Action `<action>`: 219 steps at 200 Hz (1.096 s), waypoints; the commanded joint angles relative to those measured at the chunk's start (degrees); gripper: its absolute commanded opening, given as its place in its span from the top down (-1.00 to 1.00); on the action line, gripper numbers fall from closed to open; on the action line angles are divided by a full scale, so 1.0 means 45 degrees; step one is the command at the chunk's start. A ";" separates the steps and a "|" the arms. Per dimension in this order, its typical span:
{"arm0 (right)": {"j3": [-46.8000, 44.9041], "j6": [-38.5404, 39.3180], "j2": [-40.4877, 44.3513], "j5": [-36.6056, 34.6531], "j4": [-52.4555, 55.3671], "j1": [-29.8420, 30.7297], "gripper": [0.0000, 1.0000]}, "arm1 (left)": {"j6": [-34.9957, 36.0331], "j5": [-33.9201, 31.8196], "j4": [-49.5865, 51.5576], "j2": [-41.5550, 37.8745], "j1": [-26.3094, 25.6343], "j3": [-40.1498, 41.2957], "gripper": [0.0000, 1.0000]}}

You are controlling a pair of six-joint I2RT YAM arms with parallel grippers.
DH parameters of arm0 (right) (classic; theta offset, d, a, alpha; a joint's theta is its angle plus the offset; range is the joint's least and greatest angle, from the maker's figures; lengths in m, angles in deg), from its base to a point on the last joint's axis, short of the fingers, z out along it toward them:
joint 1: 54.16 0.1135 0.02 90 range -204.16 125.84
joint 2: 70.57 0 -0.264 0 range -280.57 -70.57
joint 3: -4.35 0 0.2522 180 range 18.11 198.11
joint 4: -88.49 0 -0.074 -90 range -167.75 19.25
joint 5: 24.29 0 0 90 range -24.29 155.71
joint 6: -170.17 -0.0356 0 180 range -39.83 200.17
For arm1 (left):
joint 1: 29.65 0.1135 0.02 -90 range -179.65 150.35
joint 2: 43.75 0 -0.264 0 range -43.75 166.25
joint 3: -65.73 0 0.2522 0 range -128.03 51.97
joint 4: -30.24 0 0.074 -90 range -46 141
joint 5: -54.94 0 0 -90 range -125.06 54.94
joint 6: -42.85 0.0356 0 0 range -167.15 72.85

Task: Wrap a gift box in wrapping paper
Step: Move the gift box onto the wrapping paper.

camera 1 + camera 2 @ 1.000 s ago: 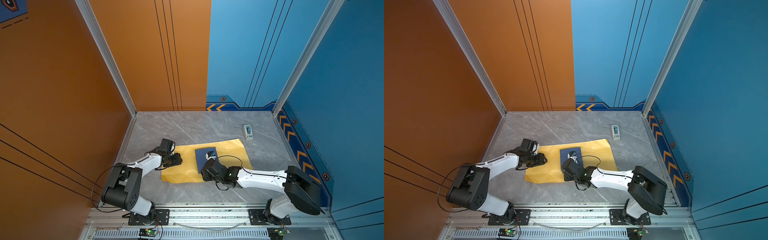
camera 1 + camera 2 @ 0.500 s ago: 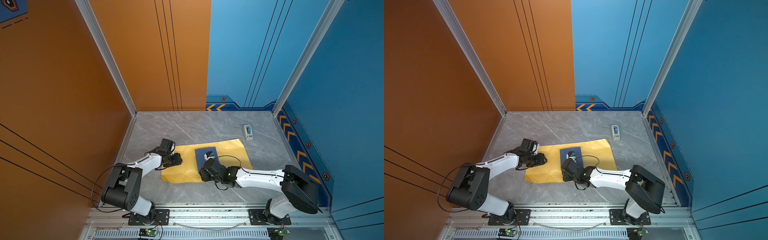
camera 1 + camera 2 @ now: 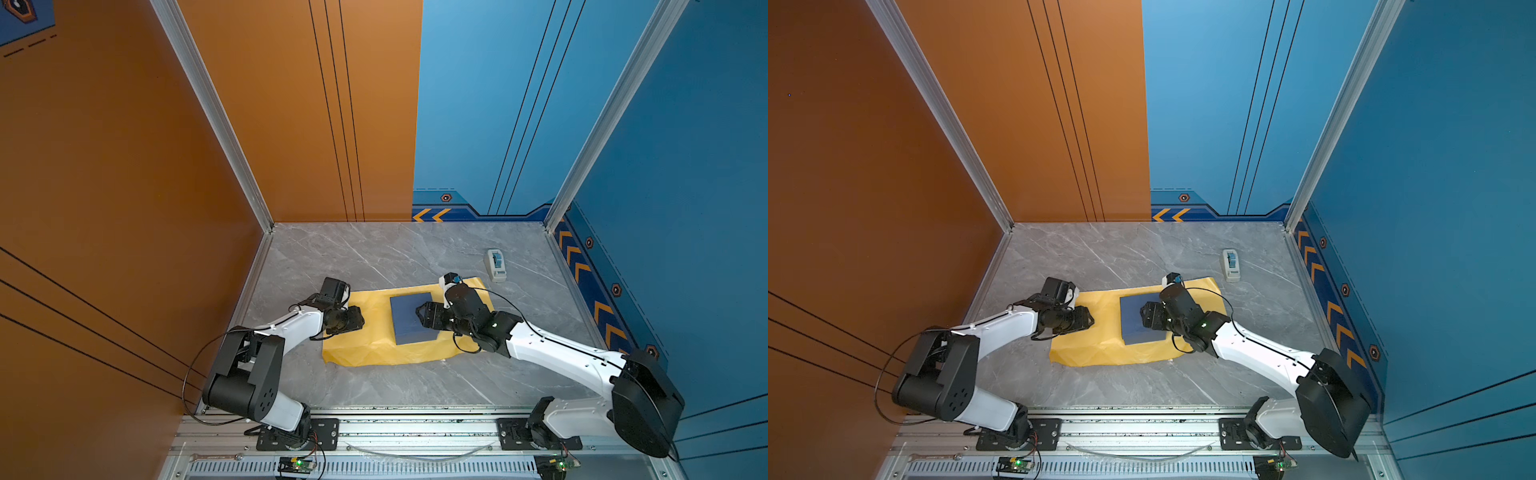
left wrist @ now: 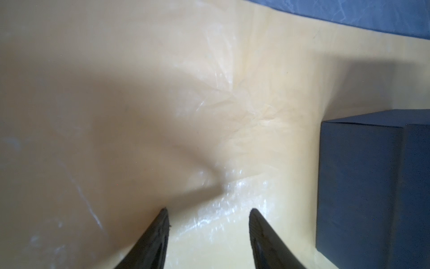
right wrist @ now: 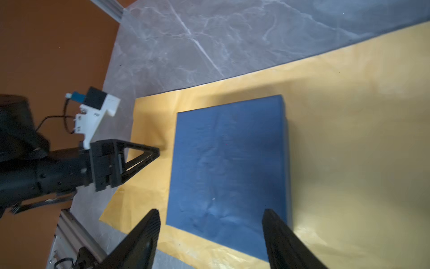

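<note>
The navy gift box (image 3: 409, 320) (image 3: 1136, 320) lies flat on the wrapping paper (image 3: 374, 345) (image 3: 1100, 345), whose pale yellow face is up and spread on the floor. My right gripper (image 3: 419, 313) (image 5: 210, 210) is open just above the box's right part, its fingers wide apart with nothing gripped between them; the box (image 5: 228, 163) shows below them. At the paper's left edge my left gripper (image 3: 357, 322) (image 4: 208, 210) is open and low over the creased paper (image 4: 209, 93). It holds nothing, and the box (image 4: 372, 186) stands off to one side of it.
A small white tape dispenser (image 3: 496, 264) (image 3: 1231, 264) with a blue roll stands on the grey marble floor (image 3: 395, 257) beyond the paper's far right corner. Orange and blue walls close in the left, back and right. A metal rail (image 3: 415, 428) runs along the front.
The right gripper's jaws have spread wider and its wrist has swung from the box's near edge toward the far right. The left arm and the box have not moved.
</note>
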 commanded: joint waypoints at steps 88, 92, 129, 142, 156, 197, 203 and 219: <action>0.0463 -0.0456 -0.1637 0.0802 0.0818 -0.0098 -0.38 | 0.0188 -0.0422 0.0739 -0.0165 -0.0098 0.0229 -0.14; 0.0466 -0.0458 -0.1668 0.0794 0.0799 -0.0098 -0.38 | 0.0188 -0.0423 0.0738 -0.0165 -0.0084 0.0227 -0.14; 0.0474 -0.0466 -0.1856 0.0933 0.0485 -0.0068 -0.35 | 0.0188 -0.0426 0.0722 -0.0160 -0.0095 0.0237 -0.14; 0.0502 -0.0437 -0.1890 0.0940 0.0481 -0.0067 -0.35 | 0.0200 -0.0427 0.0724 -0.0165 -0.0081 0.0226 -0.14; 0.0502 -0.0417 -0.1889 0.0873 0.0503 -0.0060 -0.34 | 0.0198 -0.0430 0.0717 -0.0186 -0.0097 0.0226 -0.14; 0.0995 0.0314 -0.1349 0.0321 0.1475 -0.0234 -0.48 | 0.0217 -0.0425 0.0688 -0.0190 -0.0113 0.0237 -0.14; 0.1046 0.0410 -0.1332 0.0496 0.1510 -0.0392 -0.50 | 0.0197 -0.0423 0.0692 -0.0190 -0.0111 0.0225 -0.14; 0.1117 0.0485 -0.1449 0.1036 0.1408 -0.1033 -0.53 | 0.0191 -0.0415 0.0674 -0.0187 -0.0113 0.0227 -0.14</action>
